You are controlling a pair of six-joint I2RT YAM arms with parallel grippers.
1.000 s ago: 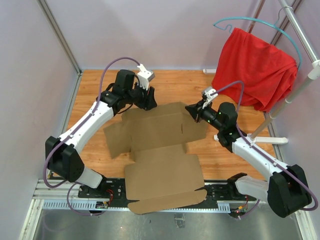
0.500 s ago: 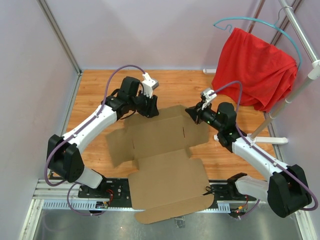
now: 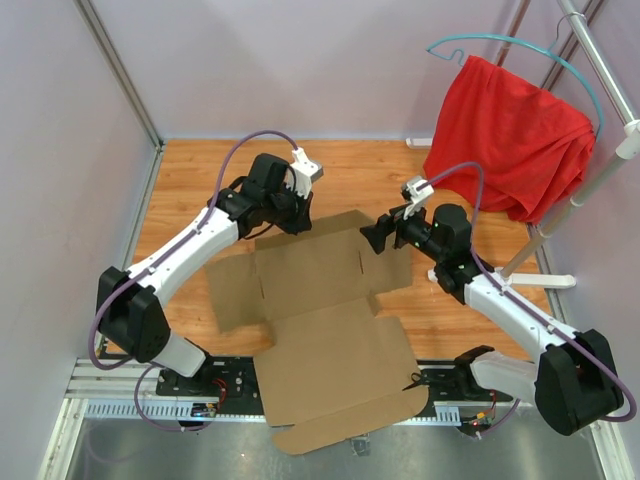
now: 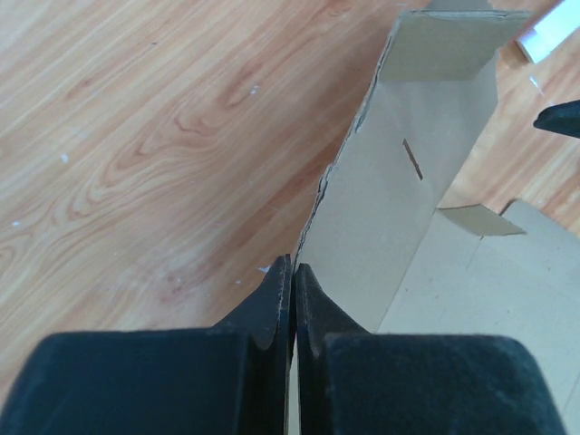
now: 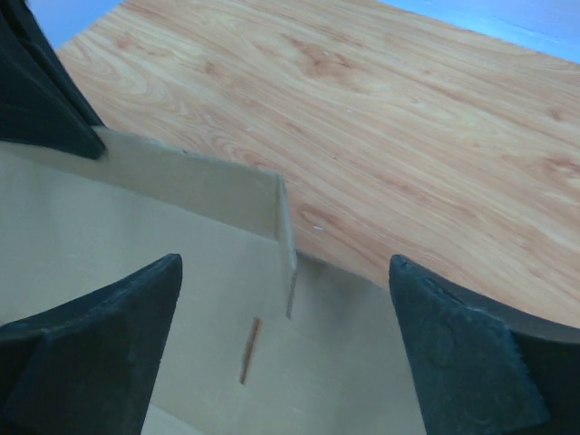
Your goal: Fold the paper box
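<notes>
The paper box (image 3: 320,330) is a flat brown cardboard sheet lying between the arms, its near panel hanging over the table's front edge. My left gripper (image 3: 299,222) is shut on the far flap's edge. In the left wrist view the fingers (image 4: 272,299) pinch the thin cardboard edge and the flap (image 4: 408,199) stands raised beyond them. My right gripper (image 3: 380,235) hangs open over the flap's right end. In the right wrist view its gripper (image 5: 285,263) straddles the upright flap corner (image 5: 283,217) without touching it, above the slotted panel (image 5: 136,236).
A red cloth (image 3: 510,135) hangs on a blue hanger from a rack at the back right, whose white foot (image 3: 545,282) lies beside the right arm. Purple walls enclose the wooden table (image 3: 360,170) on the left and at the back.
My left gripper has closed on the far flap's edge. My right gripper has opened and let go of the flap's right end. The sheet has shifted slightly toward the front.
</notes>
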